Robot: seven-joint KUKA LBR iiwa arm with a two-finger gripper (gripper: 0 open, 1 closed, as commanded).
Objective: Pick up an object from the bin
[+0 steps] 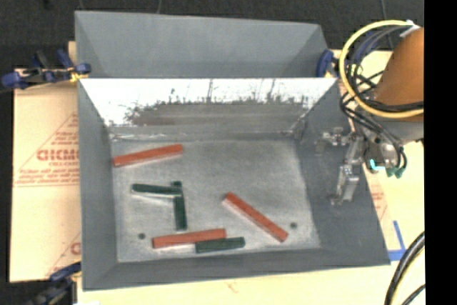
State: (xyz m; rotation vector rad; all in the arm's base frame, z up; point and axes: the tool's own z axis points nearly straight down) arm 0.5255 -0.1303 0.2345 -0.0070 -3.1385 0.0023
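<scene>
1. The gripper point(345, 186) is hanging over the bin's point(214, 53) right sloping wall, well apart from every piece on the floor and over none of them.
2. Can't tell how far its jaws are standing open, nor whether they have hold of anything.
3. The nearest piece is the slanted red bar point(255, 216), which is lying flat on the right part of the floor, running from upper left down to lower right.
4. The lower red bar point(189, 238) is lying near the front wall, with a dark green bar point(220, 246) sitting just beside its right end, apparently touching it.
5. An upright-running dark green bar point(179, 209) is lying left of centre; its top end is meeting a level dark green bar point(156, 189), and the two are forming an L.
6. The upper red bar point(148, 154) is lying at the far left of the floor, slightly tilted, well apart from the rest.
</scene>
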